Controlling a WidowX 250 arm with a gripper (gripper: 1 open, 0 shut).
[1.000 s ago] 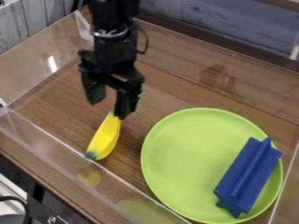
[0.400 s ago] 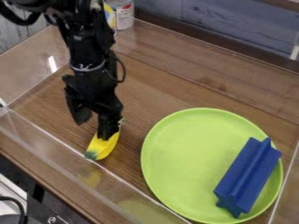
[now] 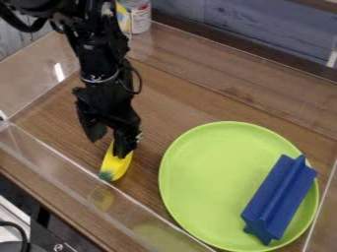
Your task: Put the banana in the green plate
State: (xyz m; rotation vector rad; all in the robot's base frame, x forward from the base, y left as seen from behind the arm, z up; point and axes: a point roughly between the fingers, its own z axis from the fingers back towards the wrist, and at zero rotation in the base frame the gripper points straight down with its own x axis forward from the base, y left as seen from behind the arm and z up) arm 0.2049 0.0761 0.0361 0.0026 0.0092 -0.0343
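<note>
"Hovering low over the table, your gripper pointed down at the banana. Did you have it wide or narrow?"

"You had it wide. Your black fingers stood apart at the banana's upper end, one toward the picture's left and the other overlapping the yellow. Whether they touched it, nobody could tell you from this view."

"And where was your banana, exactly?"

"You had it on the wooden table, to the picture's left of the plate and apart from its rim. It lay lengthwise toward the camera, slightly slanted, with its dark greenish tip at the near end. Your gripper hid part of the far end."

"So your plate was without the banana. What did you have in it?"

"You had the blue block, ridged and slanted, on the plate's right side in the picture. The plate was round and lime green, the widest thing in front of you, and much of its left side showed bare."

"What stood farther back?"

"You had a can behind the arm, partly hidden by it, with some yellow showing. Beyond the table's far edge you had a grey, boarded wall. Your arm came down from the upper left of the picture."
</note>
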